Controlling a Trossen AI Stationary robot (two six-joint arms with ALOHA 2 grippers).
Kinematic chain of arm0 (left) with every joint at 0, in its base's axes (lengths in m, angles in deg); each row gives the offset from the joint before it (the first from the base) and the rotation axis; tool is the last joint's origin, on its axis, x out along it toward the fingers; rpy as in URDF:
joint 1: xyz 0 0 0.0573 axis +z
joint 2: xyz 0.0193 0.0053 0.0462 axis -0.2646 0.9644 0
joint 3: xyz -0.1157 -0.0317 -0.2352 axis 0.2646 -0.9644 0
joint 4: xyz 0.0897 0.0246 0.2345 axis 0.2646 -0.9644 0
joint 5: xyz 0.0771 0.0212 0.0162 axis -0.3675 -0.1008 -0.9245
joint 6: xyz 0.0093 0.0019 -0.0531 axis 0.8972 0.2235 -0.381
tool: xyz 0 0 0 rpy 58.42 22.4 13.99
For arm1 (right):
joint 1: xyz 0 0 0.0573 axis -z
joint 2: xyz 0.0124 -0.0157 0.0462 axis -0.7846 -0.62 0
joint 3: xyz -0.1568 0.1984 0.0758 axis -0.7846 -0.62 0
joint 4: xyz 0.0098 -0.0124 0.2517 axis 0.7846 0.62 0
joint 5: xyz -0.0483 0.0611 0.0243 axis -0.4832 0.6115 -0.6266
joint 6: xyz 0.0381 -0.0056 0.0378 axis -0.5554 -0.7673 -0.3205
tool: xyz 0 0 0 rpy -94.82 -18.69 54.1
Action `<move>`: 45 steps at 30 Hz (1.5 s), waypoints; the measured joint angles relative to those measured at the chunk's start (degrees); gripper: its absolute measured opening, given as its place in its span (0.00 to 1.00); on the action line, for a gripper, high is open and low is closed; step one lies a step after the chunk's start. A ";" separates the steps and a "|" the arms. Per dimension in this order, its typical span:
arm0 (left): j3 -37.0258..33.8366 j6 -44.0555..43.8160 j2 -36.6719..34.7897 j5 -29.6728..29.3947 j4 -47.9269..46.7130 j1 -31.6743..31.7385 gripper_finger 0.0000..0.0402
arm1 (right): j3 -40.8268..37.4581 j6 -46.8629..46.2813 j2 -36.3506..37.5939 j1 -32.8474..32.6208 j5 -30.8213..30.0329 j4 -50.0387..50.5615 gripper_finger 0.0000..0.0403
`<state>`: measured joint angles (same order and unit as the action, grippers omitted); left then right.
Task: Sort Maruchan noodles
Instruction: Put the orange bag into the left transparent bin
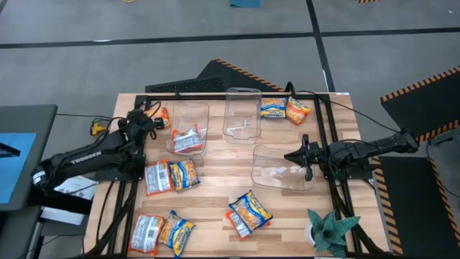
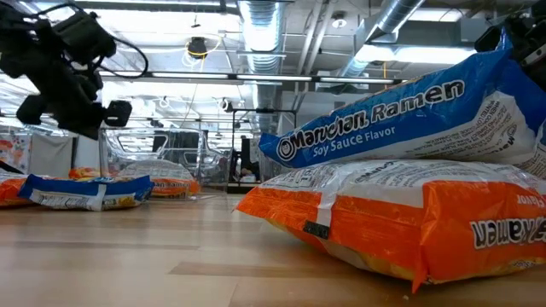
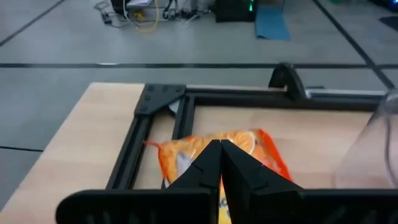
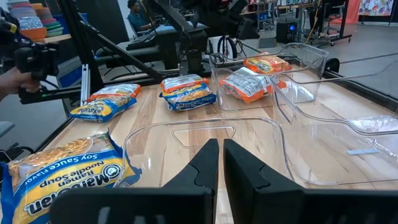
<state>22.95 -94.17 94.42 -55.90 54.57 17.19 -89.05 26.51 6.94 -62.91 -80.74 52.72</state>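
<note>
The left gripper (image 1: 153, 121) hung over the far left corner of the tabletop (image 1: 215, 194), its jaws closed together with nothing between them. Just past their tips lay an orange packet (image 3: 214, 149), flat on the wood inside the black frame (image 3: 155, 106) and beside the left clear bin (image 1: 188, 126); the jaws stood above its near edge, not touching it. That bin held one silver-and-red packet (image 1: 187, 138). The right gripper (image 1: 305, 156) hovered at the right side of the tabletop, its jaws slightly open and empty, their tips at the rim of the near clear bin (image 1: 282, 167), which held no packet. The middle clear bin (image 1: 241, 111) stood at the far edge, with a blue-yellow packet (image 1: 272, 108) and an orange one (image 1: 297, 110) lying side by side just to its right. Other noodles lay loose on the wood, well apart from both sets of jaws: a silver-red and a blue-yellow pair (image 1: 171, 175) near the left arm, another such pair (image 1: 162, 232) at the near left corner, and a stacked blue-yellow and orange pair (image 1: 248, 213) near the middle of the near edge.
</note>
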 joint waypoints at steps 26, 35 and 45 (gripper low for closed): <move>-9.50 -10.61 2.07 -0.70 10.12 2.00 0.47 | 0.00 0.00 0.00 -0.01 0.00 0.00 0.12; -9.76 -2.70 8.06 8.33 20.19 10.38 0.47 | 0.00 0.01 0.00 -0.01 0.00 0.00 0.12; -9.66 0.44 15.73 16.01 26.65 17.55 0.47 | -0.01 0.01 0.00 -0.01 0.00 0.00 0.12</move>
<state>13.29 -93.73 110.15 -39.90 81.23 34.75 -89.06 26.52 6.94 -62.92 -80.74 52.72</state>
